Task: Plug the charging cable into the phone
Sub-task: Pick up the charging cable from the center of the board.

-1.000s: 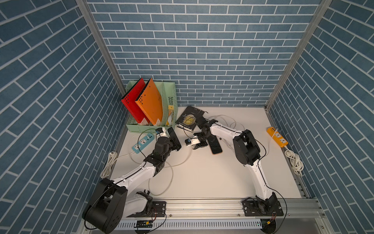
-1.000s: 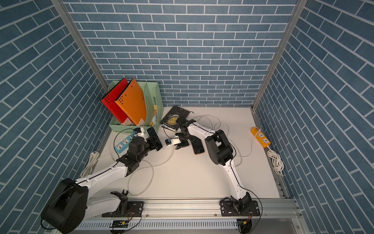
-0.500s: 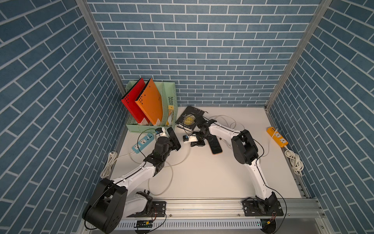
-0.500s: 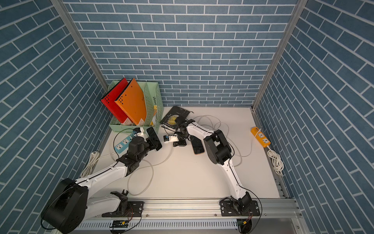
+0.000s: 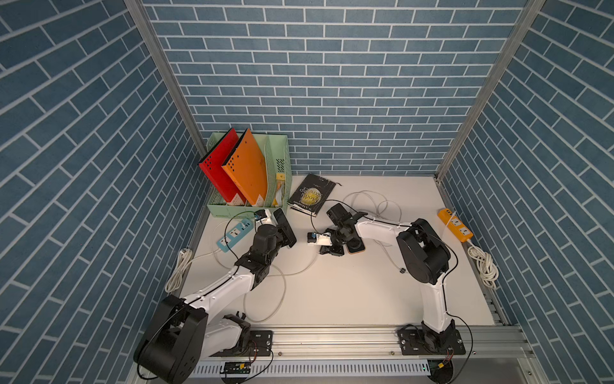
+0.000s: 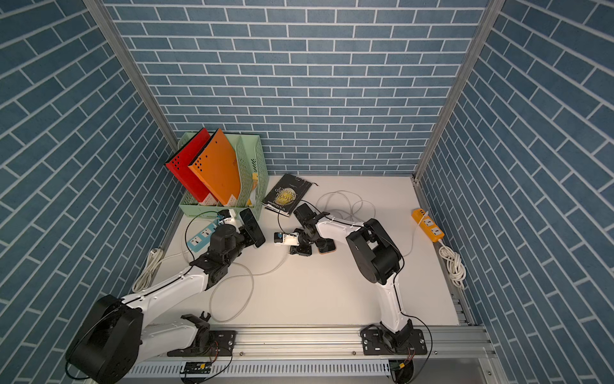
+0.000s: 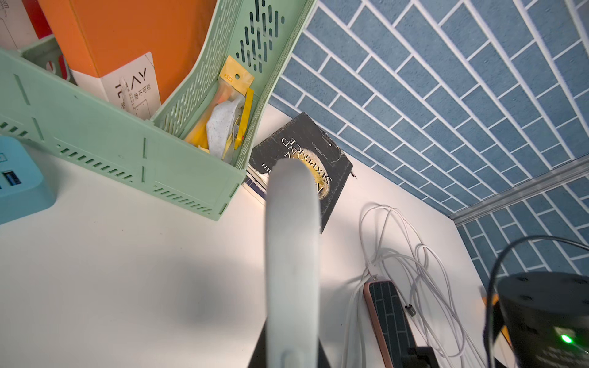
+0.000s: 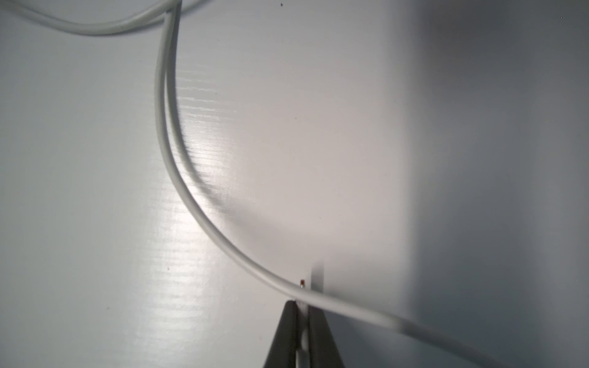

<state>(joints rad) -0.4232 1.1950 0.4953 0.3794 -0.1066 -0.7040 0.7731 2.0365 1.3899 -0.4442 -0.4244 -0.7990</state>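
Observation:
My left gripper (image 5: 282, 236) (image 7: 291, 350) is shut on a dark phone (image 5: 285, 226) (image 6: 252, 227), held tilted above the table; in the left wrist view its pale edge (image 7: 293, 248) rises out of the jaws. To its right, my right gripper (image 5: 329, 250) (image 6: 300, 250) points down at the table. Its jaws (image 8: 302, 307) are shut on the white charging cable (image 8: 165, 127), which curves away over the table (image 5: 292, 272). A second phone in an orange case (image 5: 357, 248) (image 7: 387, 315) lies flat just beside the right gripper.
A green file rack (image 5: 280, 156) with red and orange folders stands at the back left, a black book (image 5: 312, 194) beside it. A blue power strip (image 5: 232, 234) lies left, an orange one (image 5: 455, 227) right. Loose white cable loops (image 5: 375, 206) lie behind the right arm.
The right gripper's jaws have closed on the cable at the table, and its wrist has shifted slightly. The left arm holds the phone as before.

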